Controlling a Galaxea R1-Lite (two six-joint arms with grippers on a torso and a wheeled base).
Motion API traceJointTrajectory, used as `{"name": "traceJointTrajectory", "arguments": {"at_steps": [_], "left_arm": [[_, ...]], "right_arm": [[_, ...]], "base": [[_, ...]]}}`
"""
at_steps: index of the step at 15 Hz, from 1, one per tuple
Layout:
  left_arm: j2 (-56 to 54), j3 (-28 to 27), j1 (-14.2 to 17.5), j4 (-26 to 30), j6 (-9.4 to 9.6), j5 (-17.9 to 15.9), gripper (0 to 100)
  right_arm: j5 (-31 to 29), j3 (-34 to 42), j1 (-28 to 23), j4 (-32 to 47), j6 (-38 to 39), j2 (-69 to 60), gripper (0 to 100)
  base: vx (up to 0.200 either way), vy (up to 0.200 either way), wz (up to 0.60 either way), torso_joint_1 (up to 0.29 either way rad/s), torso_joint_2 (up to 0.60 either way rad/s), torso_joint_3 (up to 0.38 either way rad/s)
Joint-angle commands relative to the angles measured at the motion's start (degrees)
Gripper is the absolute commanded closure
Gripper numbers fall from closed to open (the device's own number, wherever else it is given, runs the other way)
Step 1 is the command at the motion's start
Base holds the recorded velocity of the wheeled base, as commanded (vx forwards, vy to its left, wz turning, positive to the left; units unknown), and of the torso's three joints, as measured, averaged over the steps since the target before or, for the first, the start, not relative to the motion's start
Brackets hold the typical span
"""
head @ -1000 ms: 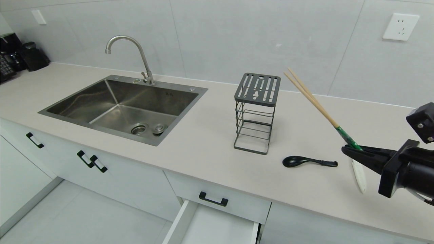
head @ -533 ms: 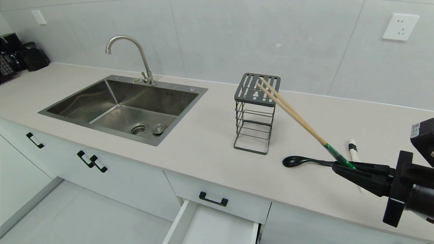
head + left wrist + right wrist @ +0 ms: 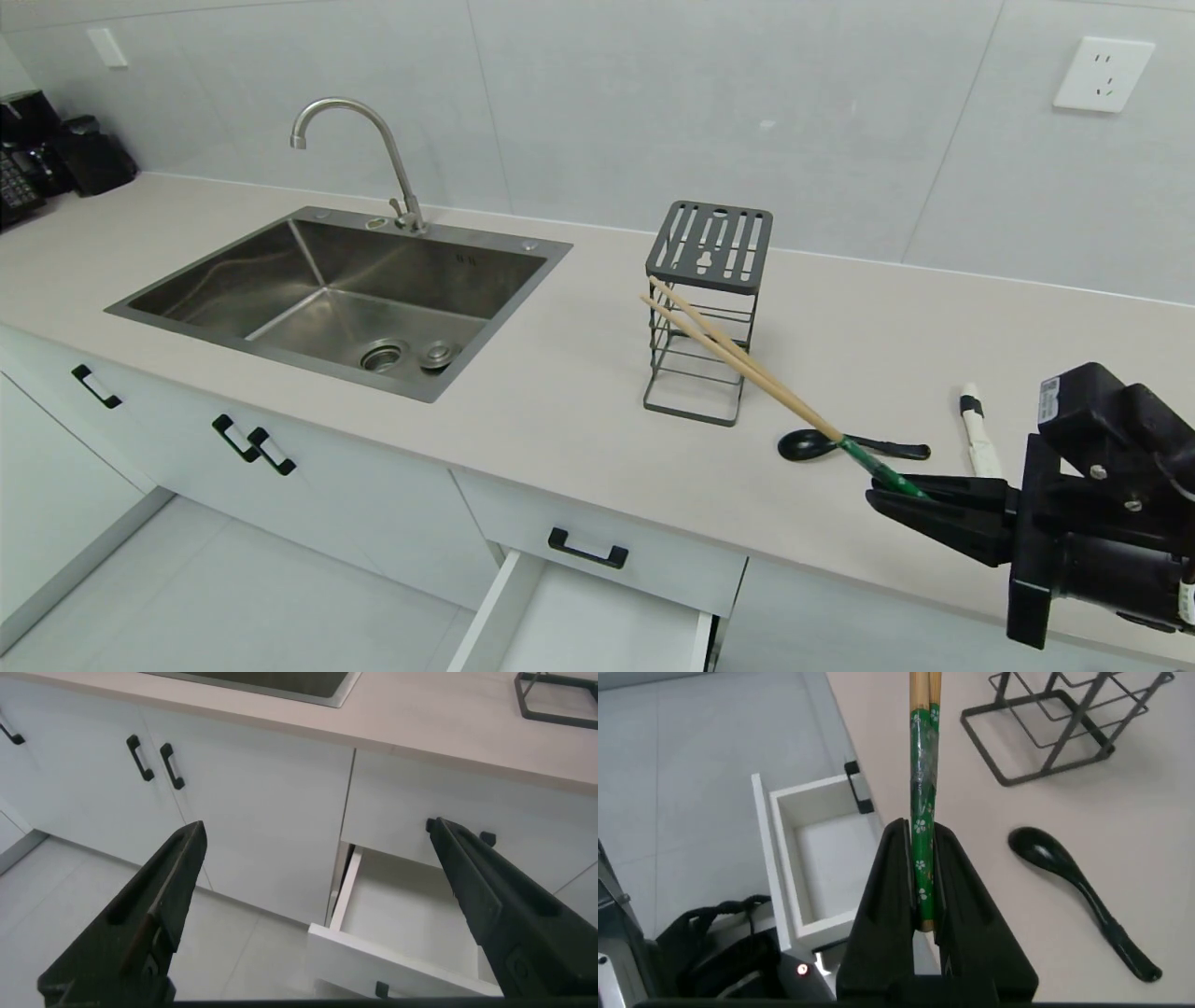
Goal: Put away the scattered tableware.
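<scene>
right claw [image 3: 885,493] grips chopsticks [image 3: 738,359] — tilted

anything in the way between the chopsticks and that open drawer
Nothing visible does. The right claw holds the chopsticks near the open drawer; the spoon and rack sit aside on the counter.

Bright, even light falls from above onto the counter [image 3: 560,401], so shadows stay soft and faint. A pale one lies under the wire rack [image 3: 705,317] and a thin one hugs the black spoon [image 3: 845,446]. The steel sink [image 3: 420,266] carries a dull sheen without harsh glare. The chopsticks [image 3: 747,364] are evenly lit. In the head view straight edges splay toward the corners. The right pincer [image 3: 882,493] and the left pincer [image 3: 315,826] show as dark masses with little surface detail.
</scene>
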Motion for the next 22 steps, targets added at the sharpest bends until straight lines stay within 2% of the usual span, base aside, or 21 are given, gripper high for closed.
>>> {"name": "traceJointTrajectory", "arguments": {"at_steps": [1, 5, 8, 12, 17, 21, 22], "left_arm": [[0.00, 0.00, 0.02, -0.08, 0.00, 0.02, 0], [0.00, 0.00, 0.02, -0.08, -0.09, 0.02, 0], [0.00, 0.00, 0.02, -0.08, -0.09, 0.02, 0], [0.00, 0.00, 0.02, -0.08, 0.00, 0.02, 0], [0.00, 0.00, 0.02, 0.01, -0.09, 0.02, 0], [0.00, 0.00, 0.02, 0.01, -0.09, 0.02, 0], [0.00, 0.00, 0.02, -0.08, 0.00, 0.02, 0]], "right_arm": [[1.22, -2.20, 2.29, -0.01, -0.01, 1.99, 100], [4.82, -1.67, 9.23, 0.17, -0.10, 2.79, 100], [5.96, -2.46, 9.76, 0.52, -0.01, 5.77, 100], [4.12, -2.46, 14.24, 2.28, -0.80, 10.17, 100], [3.59, -5.10, 16.00, 2.46, -0.63, 13.95, 100], [3.06, -9.32, 16.26, 2.54, -0.80, 16.67, 100], [3.06, -11.08, 17.67, 2.54, -0.72, 18.17, 100]], "base": [[0.000, 0.000, 0.00, 0.000, 0.00, 0.000], [0.000, 0.000, 0.00, 0.000, 0.00, 0.000], [0.000, 0.000, 0.00, 0.000, 0.00, 0.000], [0.000, 0.000, 0.00, 0.000, 0.00, 0.000], [0.000, 0.000, 0.00, 0.000, 0.00, 0.000], [0.000, 0.000, 0.00, 0.000, 0.00, 0.000], [0.000, 0.000, 0.00, 0.000, 0.00, 0.000]]}}
